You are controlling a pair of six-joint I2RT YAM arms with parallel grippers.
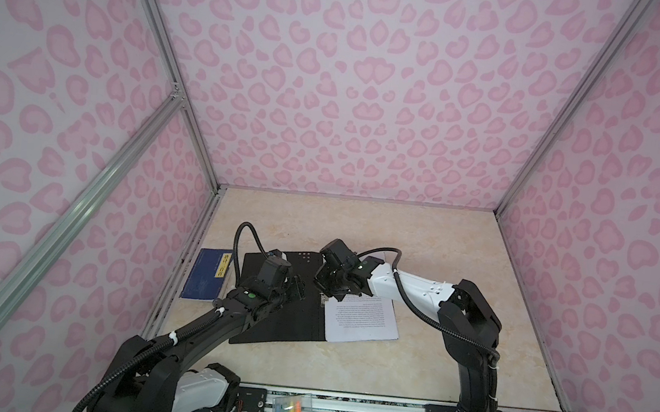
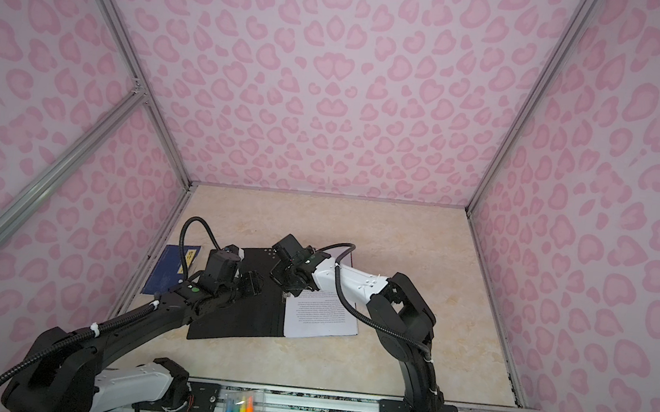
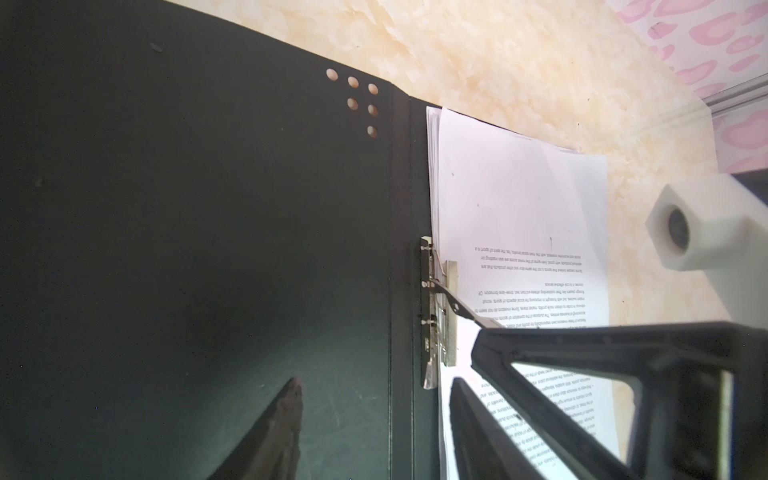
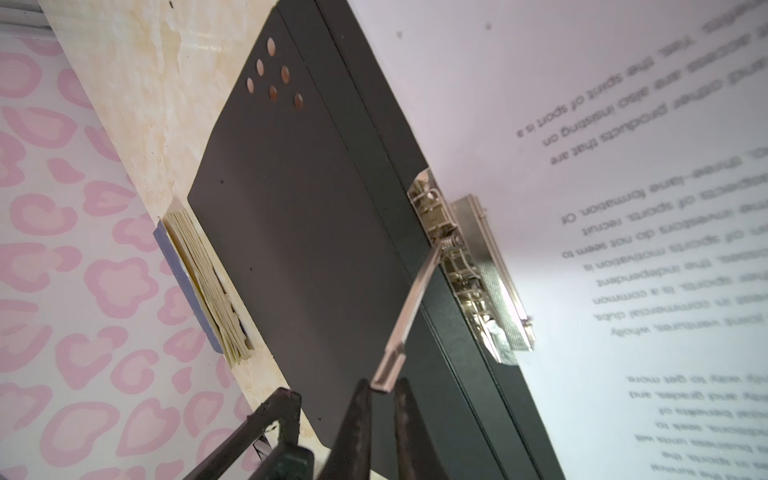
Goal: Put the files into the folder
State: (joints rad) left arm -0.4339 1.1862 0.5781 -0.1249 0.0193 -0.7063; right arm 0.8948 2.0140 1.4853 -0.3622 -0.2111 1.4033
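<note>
The folder [image 1: 299, 321] lies open and flat, black inside up, left of centre, with small holes at its left flap's far corner. The files [image 1: 362, 319], stacked white sheets of printed text, lie on its right half against the spine's metal clip [image 3: 432, 311], whose lever [image 4: 415, 299] is raised.

- folder [image 3: 208, 249] — matt black inside, smooth, with faint scuffs and a dull sheen
- files [image 3: 519, 199] — plain white paper, matt, printed in black
- clamp [image 4: 469, 266] and clamp lever [image 4: 415, 299]: bright polished metal, the pressing plate finely textured
- table [image 3: 498, 50]: smooth cream marble-look surface, slight gloss
- booklet [image 4: 208, 282]: blue cover, yellowed paper edges
- right gripper [image 4: 381, 386]: fingers [image 4: 357, 424] of matt black plastic
</note>
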